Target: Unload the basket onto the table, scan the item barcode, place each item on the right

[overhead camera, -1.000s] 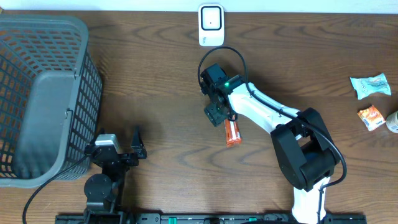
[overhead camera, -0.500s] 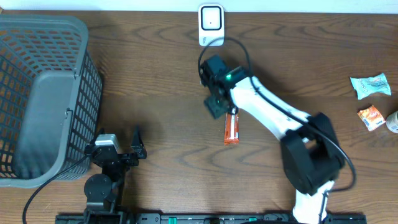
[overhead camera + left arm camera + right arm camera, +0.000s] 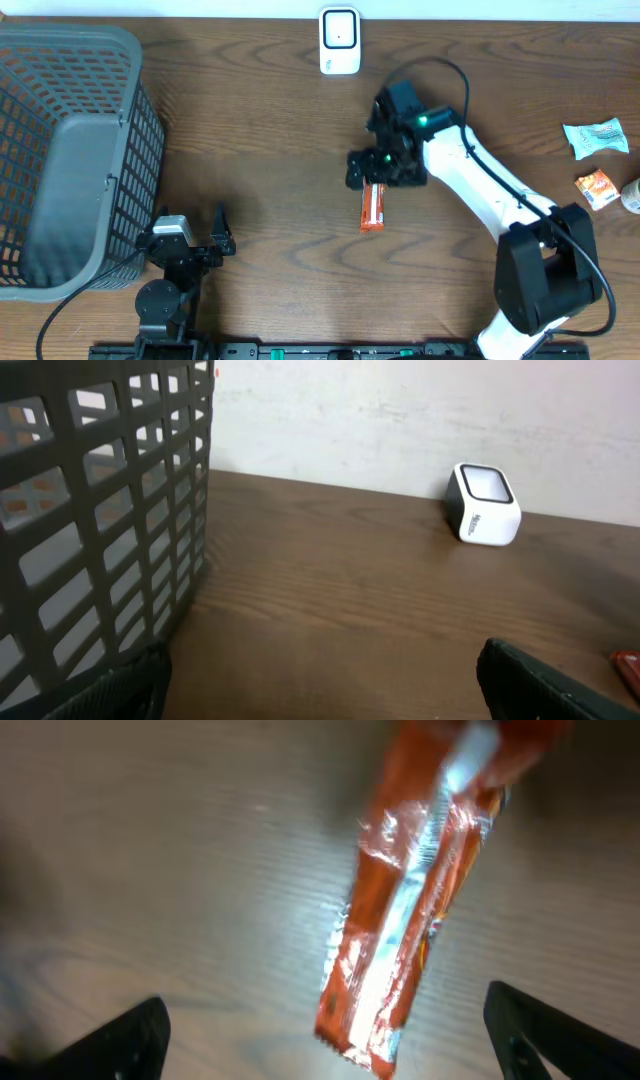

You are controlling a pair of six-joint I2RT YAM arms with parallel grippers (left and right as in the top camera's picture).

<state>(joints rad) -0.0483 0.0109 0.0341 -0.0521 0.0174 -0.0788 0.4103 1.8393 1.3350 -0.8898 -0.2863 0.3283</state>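
The bar (image 3: 372,207) lay seam-up on the table (image 3: 250,130), short of the scanner (image 3: 339,40), the right gripper (image 3: 380,172) spread empty over it, seemingly to regrasp, while the left gripper (image 3: 224,232) waited spread.

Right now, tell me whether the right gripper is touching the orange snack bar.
Apart. The right wrist view shows bare table between the snack bar and both fingers of the open right gripper.

The counter (image 3: 260,150) is dark grained wood with a faint sheen. The wrapper (image 3: 400,950) is glossy, crinkled orange film; the basket (image 3: 140,120) is matt grey plastic, the scanner (image 3: 339,40) smooth white plastic
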